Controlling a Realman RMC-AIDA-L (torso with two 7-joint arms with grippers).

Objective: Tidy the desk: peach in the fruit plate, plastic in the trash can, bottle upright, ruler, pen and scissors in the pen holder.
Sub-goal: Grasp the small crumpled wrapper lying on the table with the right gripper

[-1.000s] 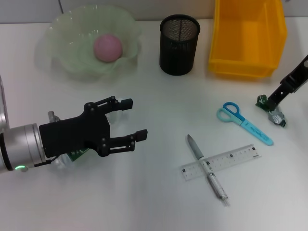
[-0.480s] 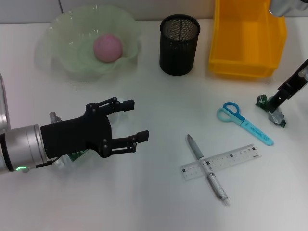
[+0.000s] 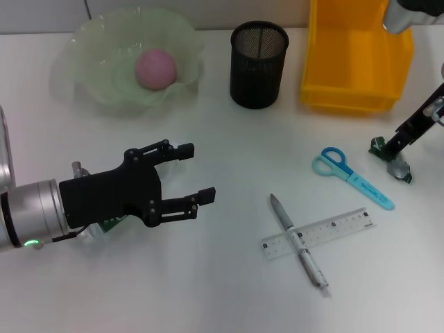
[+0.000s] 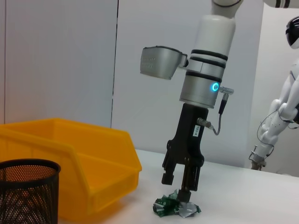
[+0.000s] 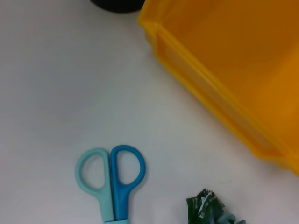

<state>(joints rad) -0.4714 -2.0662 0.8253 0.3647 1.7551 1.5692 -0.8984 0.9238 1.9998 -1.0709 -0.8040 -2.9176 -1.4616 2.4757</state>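
Plastic (image 3: 390, 158), a crumpled green-and-silver scrap, lies on the white desk (image 3: 229, 291) at about three o'clock, just in front of the yellow trash bin (image 3: 355, 55). The right gripper (image 4: 180, 186) stands right over it, fingers pointing down with a gap between them and the tips at the scrap; whether they have actually pinched it I cannot tell. From the right wrist camera the scrap shows near the bin's wall, with the scissors' handles close beside it.

The left gripper (image 3: 186, 173) hangs over the desk at about eight o'clock, its black fingers spread wide and holding nothing. Partly hidden under that arm lies the bottle (image 3: 87, 229), on its side as far as I can see.

The peach (image 3: 155, 68) sits in the pale green fruit plate (image 3: 90, 52) at eleven o'clock. The black mesh pen holder (image 3: 258, 64) stands at twelve o'clock, between plate and bin. The blue scissors (image 3: 351, 177) lie at three o'clock, near the scrap. At five o'clock the pen (image 3: 298, 243) lies crossed over the clear ruler (image 3: 333, 230), touching it.
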